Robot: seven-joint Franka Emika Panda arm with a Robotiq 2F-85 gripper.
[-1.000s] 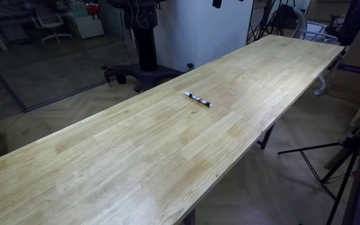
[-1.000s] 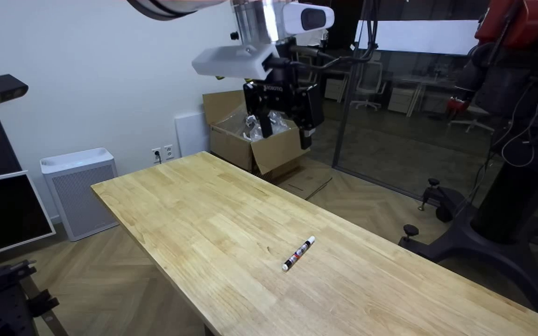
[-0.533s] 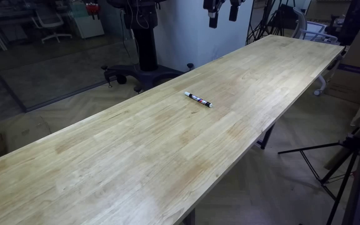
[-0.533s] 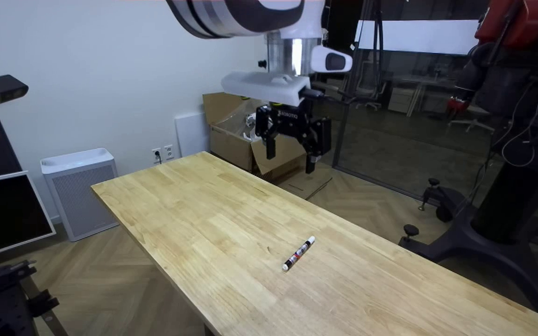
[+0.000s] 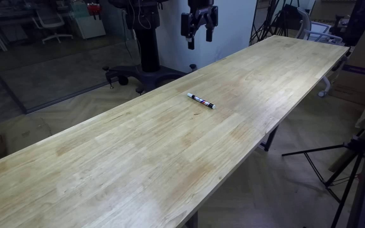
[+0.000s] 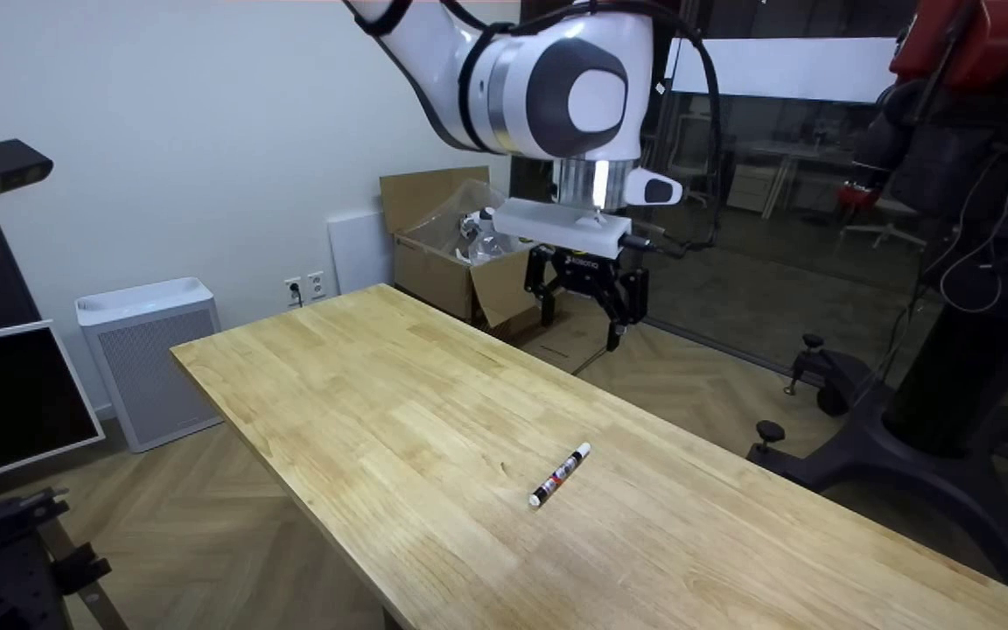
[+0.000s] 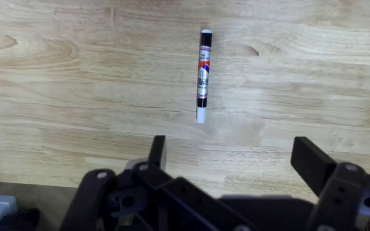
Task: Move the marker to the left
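Note:
The marker is a thin pen with black ends, a white printed barrel and a white cap. It lies flat on the long wooden table in both exterior views, marker (image 5: 201,101) and marker (image 6: 560,475). In the wrist view the marker (image 7: 203,77) runs nearly straight up and down, its white cap towards the jaws. My gripper (image 5: 200,44) is open and empty, high above the table; it also shows in an exterior view (image 6: 581,335). In the wrist view the gripper's (image 7: 230,141) fingers are wide apart, with bare wood between them and the marker's cap beyond their tips.
The wooden table (image 5: 157,152) is long and narrow, with open floor along both long edges. A cardboard box (image 6: 434,271) stands beyond the table's far end. A dark wheeled robot base (image 6: 889,446) stands beside the long edge. A tripod (image 5: 337,167) stands on the opposite side.
My arm and gripper have come down and moved sideways, leftwards in an exterior view, rightwards in an exterior view from another place. The gripper stays open. The marker has not moved.

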